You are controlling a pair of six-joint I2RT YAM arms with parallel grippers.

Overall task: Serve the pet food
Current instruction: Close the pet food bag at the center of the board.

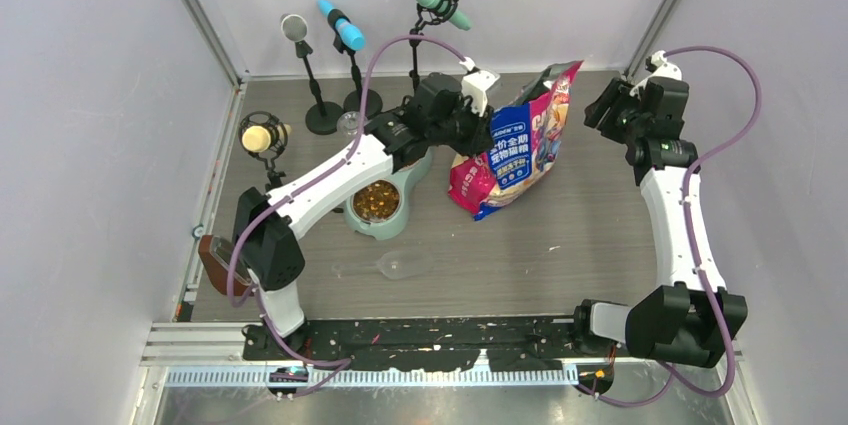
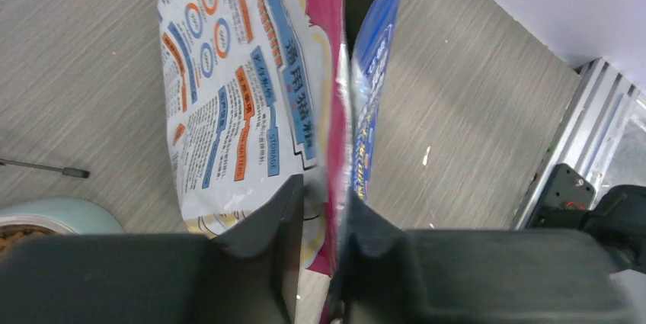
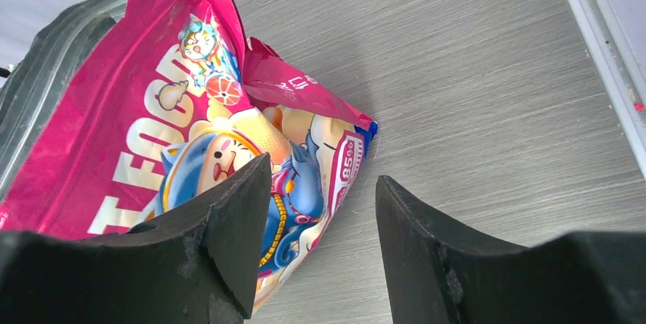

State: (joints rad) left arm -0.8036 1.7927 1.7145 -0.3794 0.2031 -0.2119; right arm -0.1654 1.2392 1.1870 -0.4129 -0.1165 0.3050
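Observation:
The glossy pink, white and blue pet food bag [image 1: 515, 145] stands behind the table's middle. My left gripper [image 1: 478, 137] reaches over the feeder to the bag's left edge. In the left wrist view the bag's [image 2: 251, 80] pink side seam runs between the fingers of this gripper [image 2: 324, 210], and the jaws are drawn in on it. Brown pet food [image 1: 375, 202] fills the near bowl of the mint-green feeder [image 1: 392, 228]; a corner of it [image 2: 11, 236] shows in the left wrist view. My right gripper [image 1: 600, 105] hangs open to the right of the bag, apart from it [image 3: 324, 187].
A clear plastic scoop [image 1: 400, 267] lies on the table in front of the feeder. Several microphones on stands [image 1: 342, 25] stand along the back left, and one more [image 1: 265, 135] at the left. A brown object [image 1: 212, 260] sits at the table's left edge.

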